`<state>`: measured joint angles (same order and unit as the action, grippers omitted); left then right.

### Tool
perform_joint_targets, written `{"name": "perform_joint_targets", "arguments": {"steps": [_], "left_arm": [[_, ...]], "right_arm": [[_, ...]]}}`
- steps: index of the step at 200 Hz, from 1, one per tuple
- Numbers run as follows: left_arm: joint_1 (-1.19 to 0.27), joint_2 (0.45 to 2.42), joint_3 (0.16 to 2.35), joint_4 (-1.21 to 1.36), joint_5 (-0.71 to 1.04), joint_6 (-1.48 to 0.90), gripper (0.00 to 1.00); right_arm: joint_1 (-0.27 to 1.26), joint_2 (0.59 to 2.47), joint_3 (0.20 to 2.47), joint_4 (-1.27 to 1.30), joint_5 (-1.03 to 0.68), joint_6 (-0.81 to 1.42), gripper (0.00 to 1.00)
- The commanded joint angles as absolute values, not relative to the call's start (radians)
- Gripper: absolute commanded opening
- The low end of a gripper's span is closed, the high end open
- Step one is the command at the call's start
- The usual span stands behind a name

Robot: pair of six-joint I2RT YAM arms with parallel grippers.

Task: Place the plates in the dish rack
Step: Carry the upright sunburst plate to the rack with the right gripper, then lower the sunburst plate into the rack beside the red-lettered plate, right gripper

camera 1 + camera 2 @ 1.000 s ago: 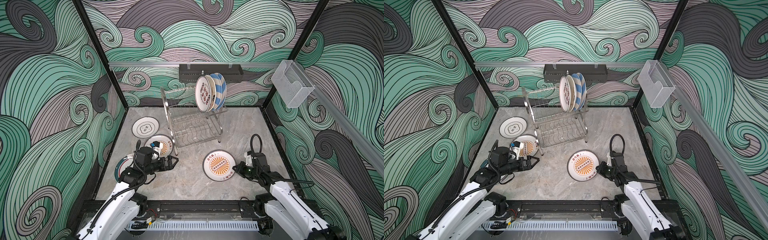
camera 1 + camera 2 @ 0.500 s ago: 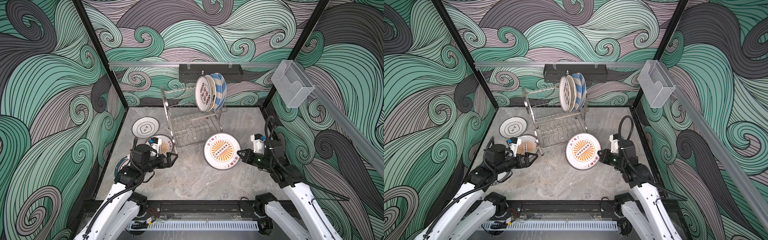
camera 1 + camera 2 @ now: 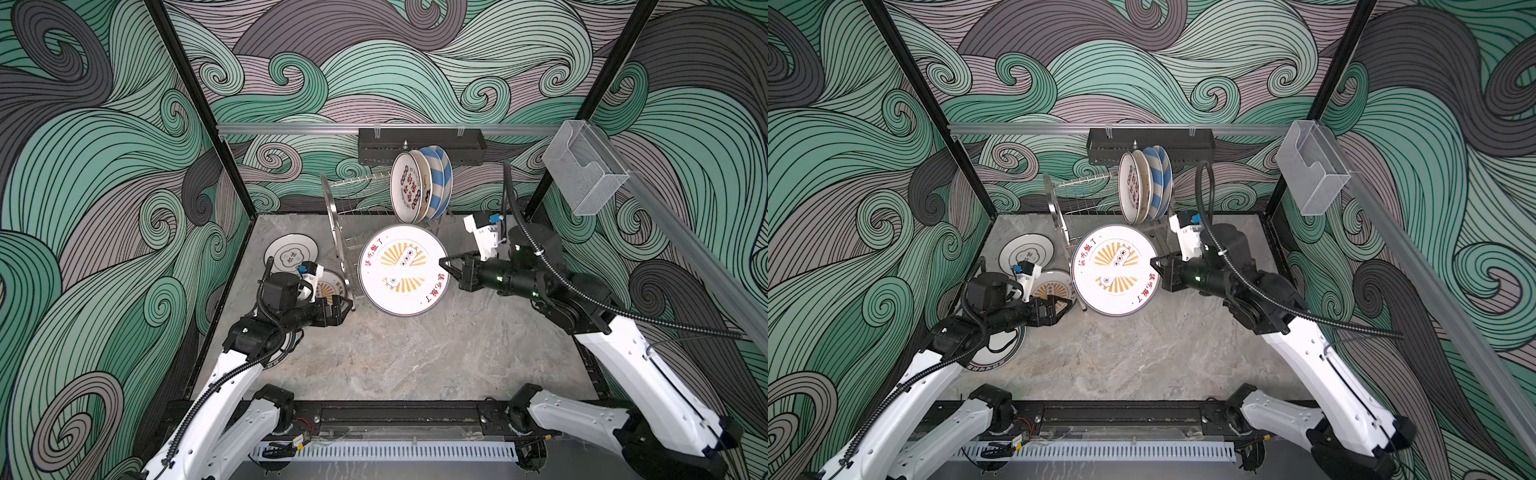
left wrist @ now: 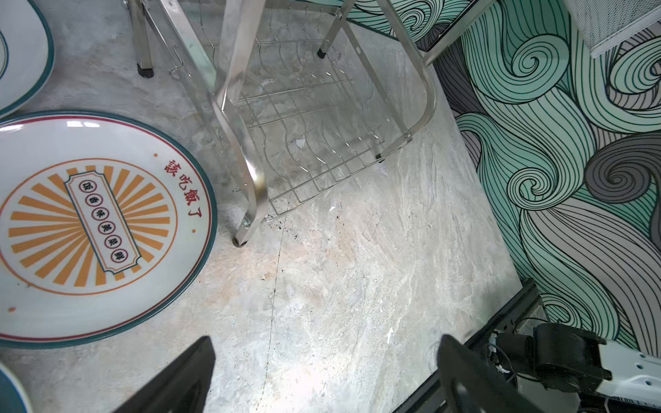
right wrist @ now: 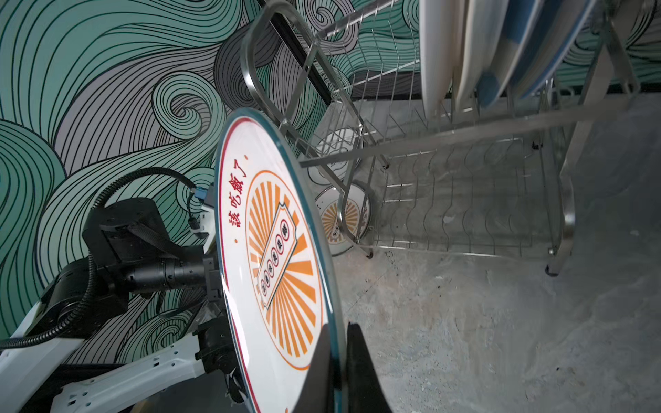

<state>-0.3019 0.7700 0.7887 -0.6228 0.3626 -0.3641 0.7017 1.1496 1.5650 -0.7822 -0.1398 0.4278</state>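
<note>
We've got the right gripper (image 3: 444, 266) jaws clamped on the lifted sunburst plate (image 3: 403, 270) rim, rack (image 3: 357, 193) just beyond it; left gripper (image 3: 345, 308) jaws apart.

Sunburst plate (image 3: 403, 270): white ground, orange rays, red characters, red line inside a teal rim. Second sunburst plate (image 4: 100, 229): same pattern and colours. Cloud plate (image 3: 291, 255): white, black cloud motif, dark rim. Character plate (image 3: 409, 193): white, red and black characters. Striped plates (image 3: 438, 183): blue and white bands. Dish rack (image 4: 254, 178): bare shiny steel. Floor (image 3: 415, 353): grey marbling, beige patches. Walls (image 3: 104, 187): teal, mint and mauve-grey swirls, black outlines. Arms (image 3: 232, 382): white shells, black joints
</note>
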Motion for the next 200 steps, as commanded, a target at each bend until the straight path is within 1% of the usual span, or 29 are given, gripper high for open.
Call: {"name": "perform_joint_targets", "arguments": {"steps": [1,28,48,66,85,114,153,200], "left_arm": [[-0.291,0.744,0.774,-0.649,0.359,-0.337,0.99],[-0.291,0.735,0.767,-0.658,0.364,-0.339,0.99],[-0.291,0.727,0.767,-0.664,0.348,-0.335,0.99],[-0.291,0.732,0.763,-0.660,0.355,-0.338,0.99],[-0.291,0.745,0.759,-0.643,0.396,-0.339,0.99],[-0.290,0.758,0.758,-0.650,0.419,-0.336,0.99],[-0.291,0.758,0.758,-0.640,0.419,-0.336,0.99],[-0.290,0.750,0.757,-0.644,0.414,-0.337,0.99]], "right_arm": [[0.757,1.245,1.777,-0.821,0.125,0.359,0.00],[0.813,1.408,2.056,-0.914,0.431,0.286,0.00],[0.850,1.509,2.202,-0.938,0.635,0.234,0.00],[0.895,1.574,2.268,-0.883,0.808,0.175,0.00],[0.937,1.622,2.284,-0.765,0.943,0.102,0.00],[0.984,1.718,2.331,-0.608,1.051,-0.027,0.00],[0.989,1.816,2.340,-0.434,1.152,-0.155,0.00],[0.972,1.854,2.274,-0.297,1.187,-0.177,0.00]]}}
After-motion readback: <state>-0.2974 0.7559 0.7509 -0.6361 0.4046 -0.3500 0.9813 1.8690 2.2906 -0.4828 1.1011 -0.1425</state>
